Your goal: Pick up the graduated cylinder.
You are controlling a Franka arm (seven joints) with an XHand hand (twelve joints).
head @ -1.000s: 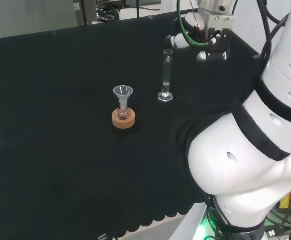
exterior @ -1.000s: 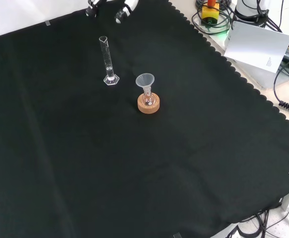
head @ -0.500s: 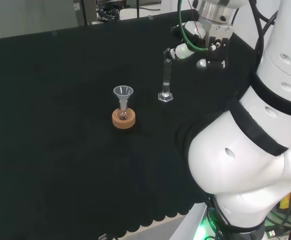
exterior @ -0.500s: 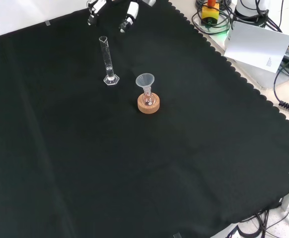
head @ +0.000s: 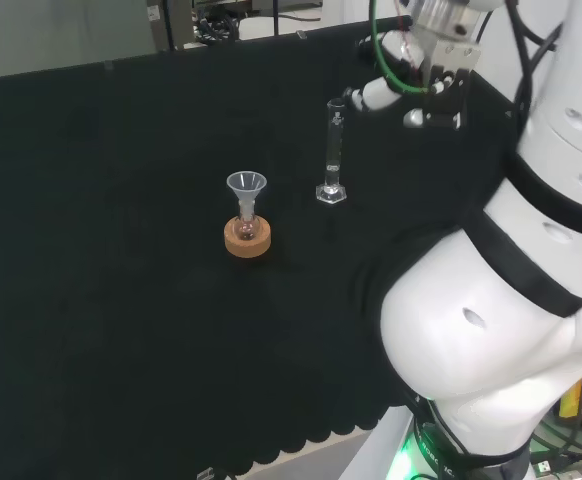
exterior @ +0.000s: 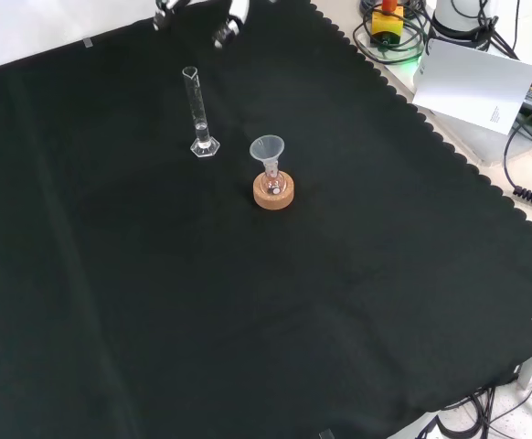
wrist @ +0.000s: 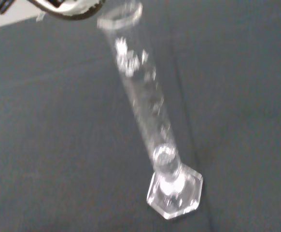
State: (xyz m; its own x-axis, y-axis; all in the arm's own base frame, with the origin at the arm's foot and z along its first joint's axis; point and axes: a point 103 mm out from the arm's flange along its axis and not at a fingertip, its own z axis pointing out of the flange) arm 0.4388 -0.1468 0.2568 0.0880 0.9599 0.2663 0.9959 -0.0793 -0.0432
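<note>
1. A black cloth (exterior: 248, 320) with a scalloped edge covers the bench; in the front view, cables, a white sheet of paper (exterior: 472, 82) and a yellow and red device (exterior: 387, 18) lie off its upper right corner.

2. The graduated cylinder (head: 332, 150) stands upright on its hexagonal foot, above the middle of the head view and a little right of centre. In the front view it stands in the upper left part of the frame (exterior: 197, 110).

3. The wrist view looks down on the cylinder (wrist: 150, 121) from close by; its clear tube runs from the open mouth to the foot on the cloth.

4. A small flask (head: 247, 226) carrying a clear funnel (head: 246, 186) sits in a cork ring (head: 247, 238), lower and to the left of the cylinder in the head view. In the front view the cork ring (exterior: 273, 192) sits lower and to the right of the cylinder, near it but apart.

5. The hand (head: 411, 85) hangs at the upper right of the head view, to the right of the cylinder's mouth and apart from it.

6. In the front view two fingertips (exterior: 222, 32) show at the top edge, above the cylinder. They stand spread apart and hold nothing; the rest of the fingers seem relaxed, though the head view makes this hard to judge.
</note>
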